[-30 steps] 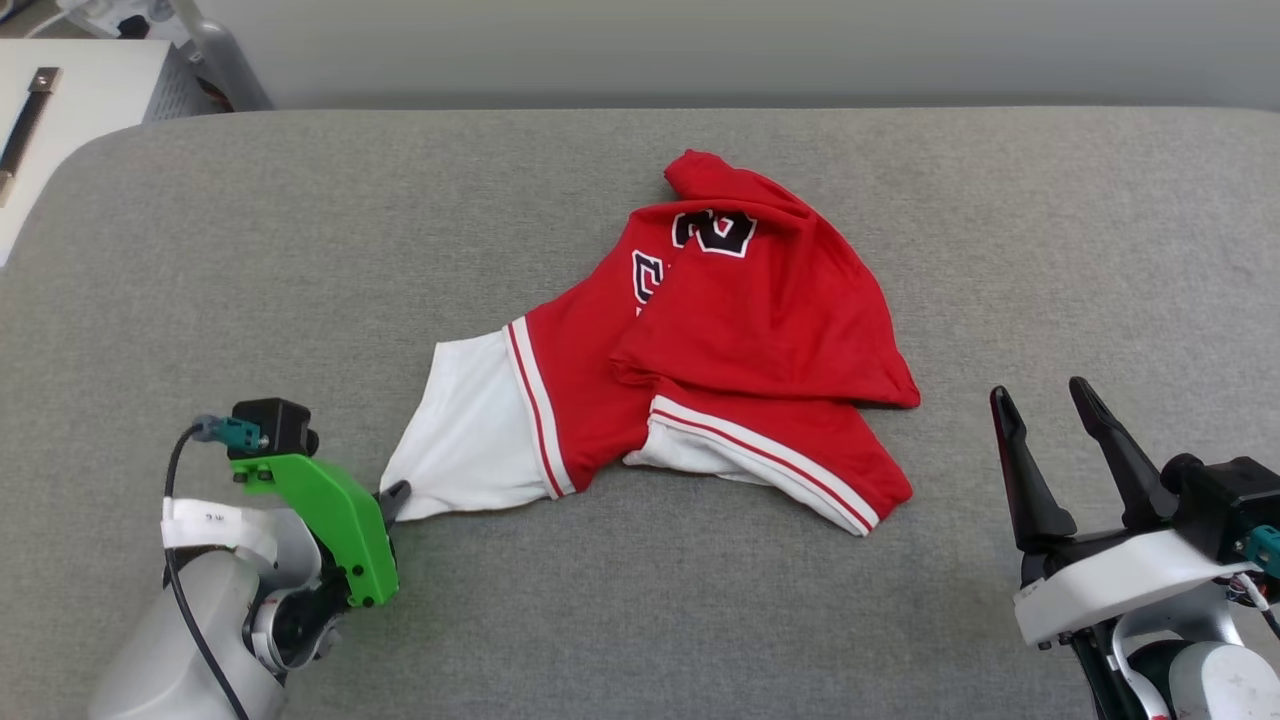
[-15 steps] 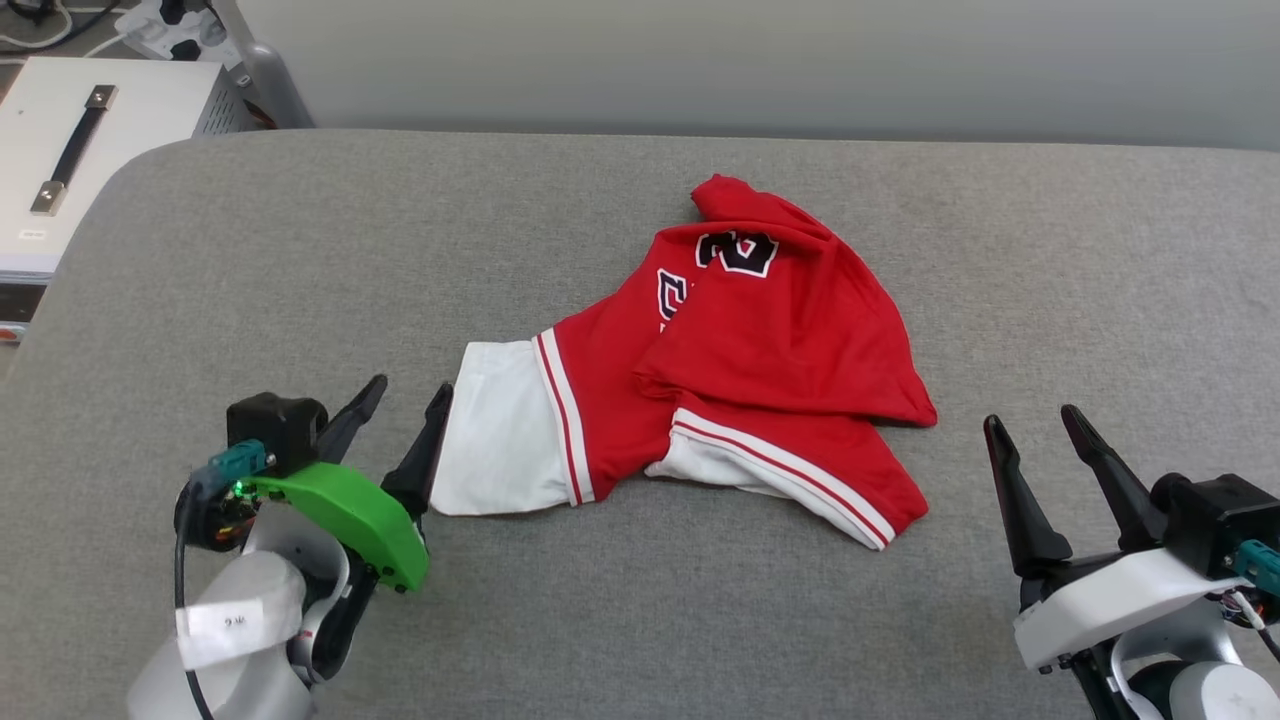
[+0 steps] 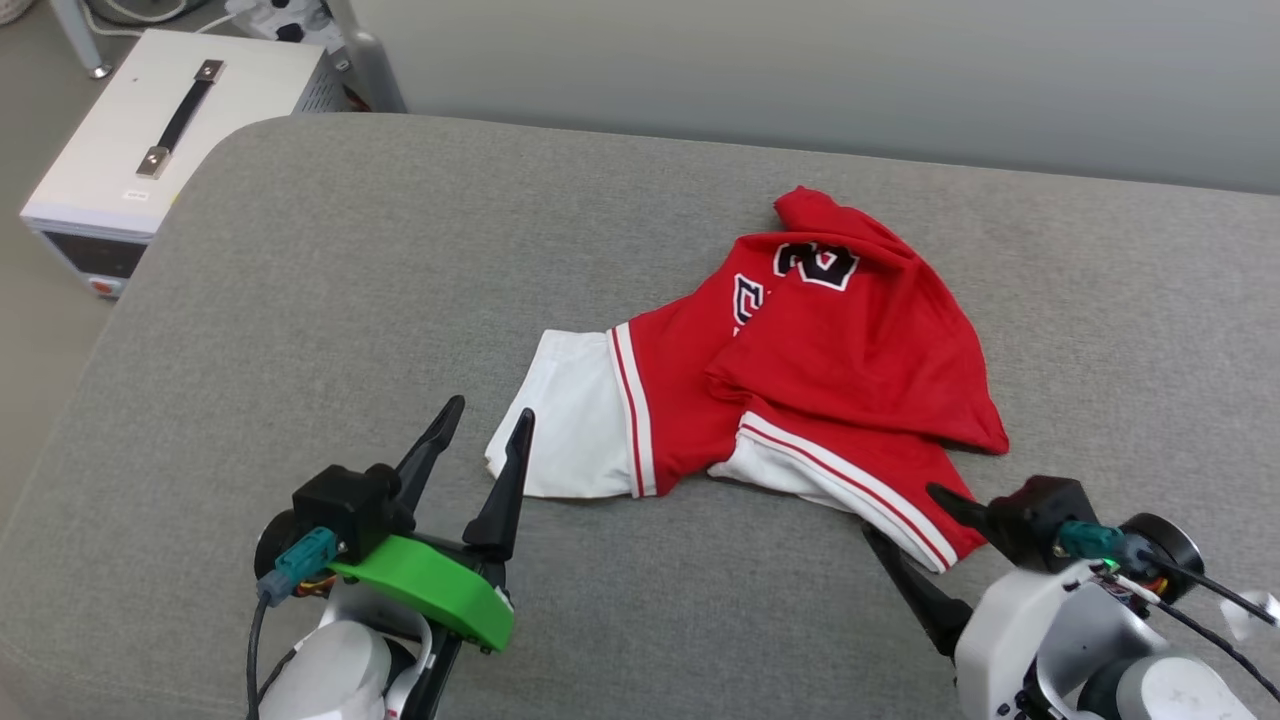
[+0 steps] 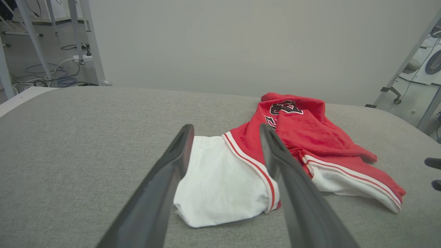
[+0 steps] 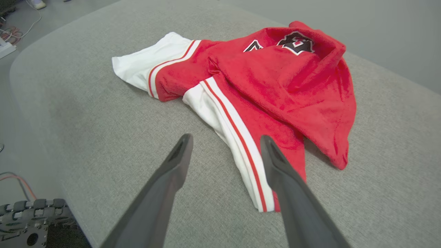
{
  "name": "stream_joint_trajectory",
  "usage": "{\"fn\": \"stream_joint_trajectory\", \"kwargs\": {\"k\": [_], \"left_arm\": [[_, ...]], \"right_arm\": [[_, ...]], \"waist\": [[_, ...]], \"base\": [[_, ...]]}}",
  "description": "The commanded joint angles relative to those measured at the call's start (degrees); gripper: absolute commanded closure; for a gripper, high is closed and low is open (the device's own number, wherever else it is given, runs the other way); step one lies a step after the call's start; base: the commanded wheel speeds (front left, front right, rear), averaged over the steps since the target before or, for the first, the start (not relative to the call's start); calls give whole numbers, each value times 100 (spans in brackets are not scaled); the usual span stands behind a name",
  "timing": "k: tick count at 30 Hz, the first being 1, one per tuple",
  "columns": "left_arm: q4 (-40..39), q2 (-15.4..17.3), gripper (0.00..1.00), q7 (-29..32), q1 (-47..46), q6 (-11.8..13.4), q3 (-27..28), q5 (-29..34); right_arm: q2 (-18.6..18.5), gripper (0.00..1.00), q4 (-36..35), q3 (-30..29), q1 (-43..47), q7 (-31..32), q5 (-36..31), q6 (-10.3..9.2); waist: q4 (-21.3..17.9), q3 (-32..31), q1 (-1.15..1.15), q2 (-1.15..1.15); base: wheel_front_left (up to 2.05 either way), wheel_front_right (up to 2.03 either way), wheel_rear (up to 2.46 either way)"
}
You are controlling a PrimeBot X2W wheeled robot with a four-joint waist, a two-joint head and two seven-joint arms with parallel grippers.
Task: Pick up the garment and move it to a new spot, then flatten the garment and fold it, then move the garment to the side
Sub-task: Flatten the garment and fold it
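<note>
Two spread pairs, left jaws newly free of the garment (image 3: pixel 850 340)

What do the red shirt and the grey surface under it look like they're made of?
The garment: probably thin, soft knit cloth, matte; it lies in limp folds. The grey surface: seemingly woven upholstery fabric, matte, with fine speckled weave and a rounded, padded-looking edge.
</note>
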Motion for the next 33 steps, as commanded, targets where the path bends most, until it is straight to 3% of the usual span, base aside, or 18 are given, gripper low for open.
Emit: {"fn": "stream_joint_trajectory", "kwargs": {"k": [1, 10, 18, 26, 27, 28, 30, 33], "left_arm": [[-4, -67, 0, -31, 14, -38, 54, 65], [183, -416, 0, -32, -72, -181, 172, 207], [305, -558, 0, -32, -89, -225, 297, 279], [324, -644, 0, -32, -113, -234, 332, 317], [325, -645, 0, -32, -116, -234, 324, 313], [329, -645, 0, -32, -124, -234, 314, 308], [339, -639, 0, -32, -143, -235, 297, 299], [358, -628, 0, -32, -159, -235, 292, 288]], "right_arm": [[-114, 0, 38, 190, -245, 208, 113, -4], [-457, 0, 1109, 1103, -1425, 1061, 584, -4], [-463, 0, 1957, 1451, -1889, 1206, 789, -4], [-505, 0, 2458, 1627, -2064, 1105, 925, -4], [-509, 5, 2501, 1650, -2071, 1101, 949, -4], [-517, 52, 2541, 1685, -2083, 1084, 971, -4], [-526, 100, 2580, 1755, -2112, 1013, 1018, -4], [-539, 100, 2597, 1780, -2155, 809, 1088, -4]], "waist": [[216, 94, 0, 0], [742, 335, 0, 0], [1045, 516, 0, 0], [1062, 654, 0, 0], [1051, 664, 0, 0], [1036, 675, 0, 0], [1001, 683, 0, 0], [931, 660, 0, 0]], "base": [[0, 0, 0], [0, 0, 0], [0, 0, 0], [0, 0, 0], [0, 0, 0], [0, 0, 0], [0, 0, 0], [0, 0, 0]]}}
